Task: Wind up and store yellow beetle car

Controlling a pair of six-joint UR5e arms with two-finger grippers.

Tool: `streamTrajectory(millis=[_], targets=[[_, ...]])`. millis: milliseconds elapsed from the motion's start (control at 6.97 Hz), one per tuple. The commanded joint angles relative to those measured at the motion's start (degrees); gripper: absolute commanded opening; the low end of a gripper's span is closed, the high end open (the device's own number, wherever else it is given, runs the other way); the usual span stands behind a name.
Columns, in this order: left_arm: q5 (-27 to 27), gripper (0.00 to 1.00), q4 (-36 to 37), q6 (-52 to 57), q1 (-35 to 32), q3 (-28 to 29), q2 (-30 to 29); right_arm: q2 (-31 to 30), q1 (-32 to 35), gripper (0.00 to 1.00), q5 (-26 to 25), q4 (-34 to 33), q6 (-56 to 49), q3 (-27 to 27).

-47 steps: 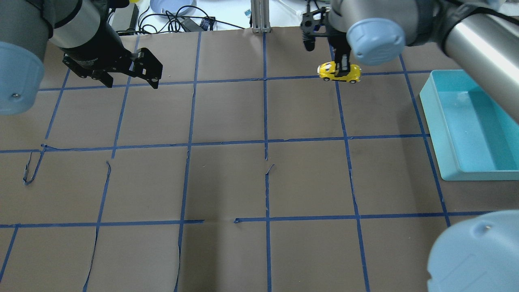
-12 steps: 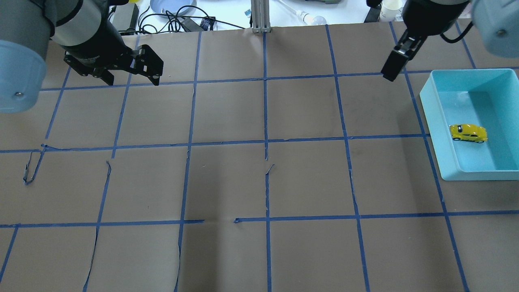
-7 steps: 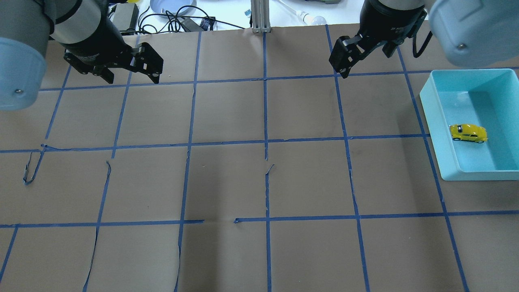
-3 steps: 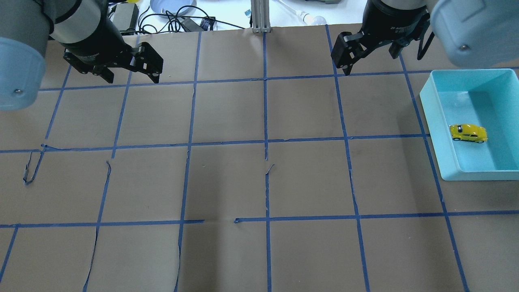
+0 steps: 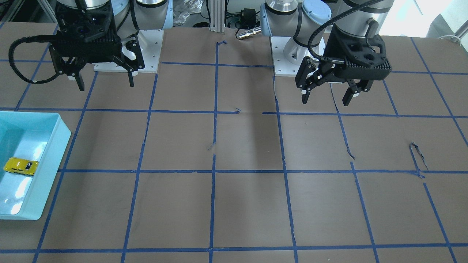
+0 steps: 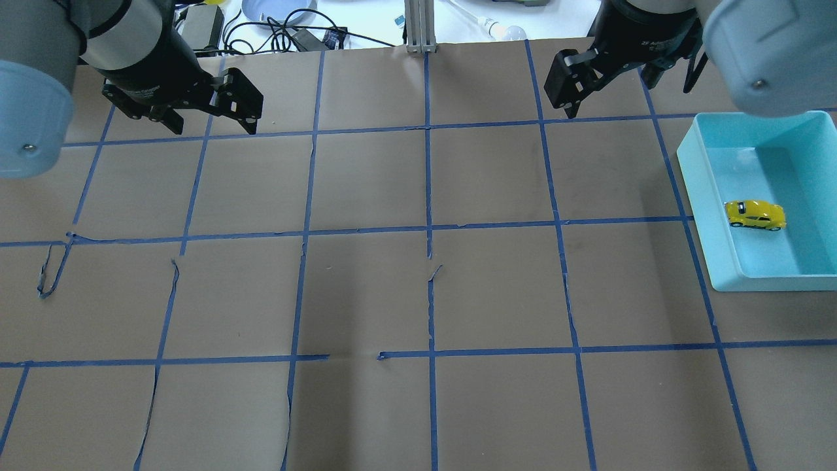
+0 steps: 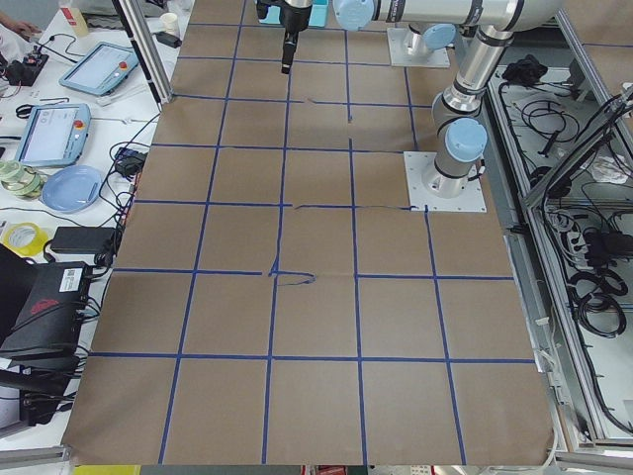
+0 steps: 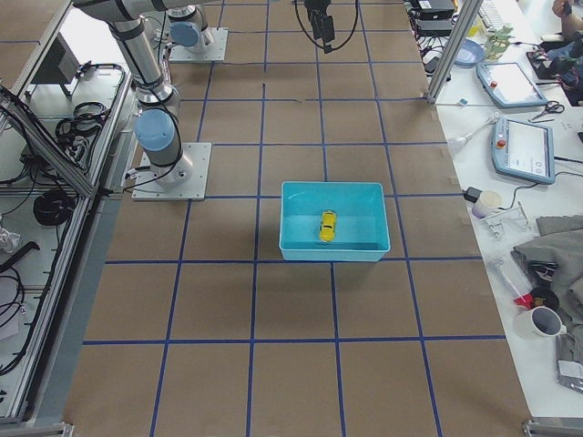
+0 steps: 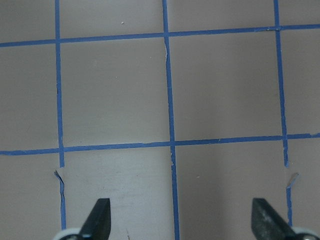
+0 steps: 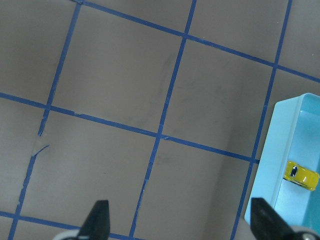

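The yellow beetle car (image 6: pixel 754 215) lies on its wheels inside the light-blue bin (image 6: pixel 698 216) at the table's right side. It also shows in the front view (image 5: pixel 20 166), the right side view (image 8: pixel 327 226) and the right wrist view (image 10: pixel 301 175). My right gripper (image 6: pixel 611 98) is open and empty, hovering over the far table left of the bin; it shows in the front view (image 5: pixel 106 86) too. My left gripper (image 6: pixel 212 127) is open and empty above the far left of the table, also in the front view (image 5: pixel 325 101).
Brown paper with a blue tape grid covers the table; the tape is torn and lifted in spots (image 6: pixel 49 278). The bin shows in the front view (image 5: pixel 46 175) and the right wrist view (image 10: pixel 270 165). Cables and a blue plate (image 6: pixel 274 10) lie beyond the far edge.
The right gripper held the car over the far table; the car then lay in the bin. The gripper swung left from the bin, then drifted slightly right. The left arm stayed still.
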Motion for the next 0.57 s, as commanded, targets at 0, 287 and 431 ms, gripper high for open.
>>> streamTrajectory(millis=[0, 287, 431], targets=[[0.0, 1.0, 0.0, 0.04, 0.0, -0.09, 0.0, 0.73, -0.74, 1.0, 0.63, -0.51, 2.68, 0.06], [0.0, 1.0, 0.0, 0.04, 0.0, -0.09, 0.0, 2.05, -1.79, 1.0, 1.16, -0.51, 7.35, -2.13], [0.0, 1.0, 0.0, 0.04, 0.0, -0.09, 0.0, 2.23, -2.23, 1.0, 1.16, 0.01, 9.01, -2.84]])
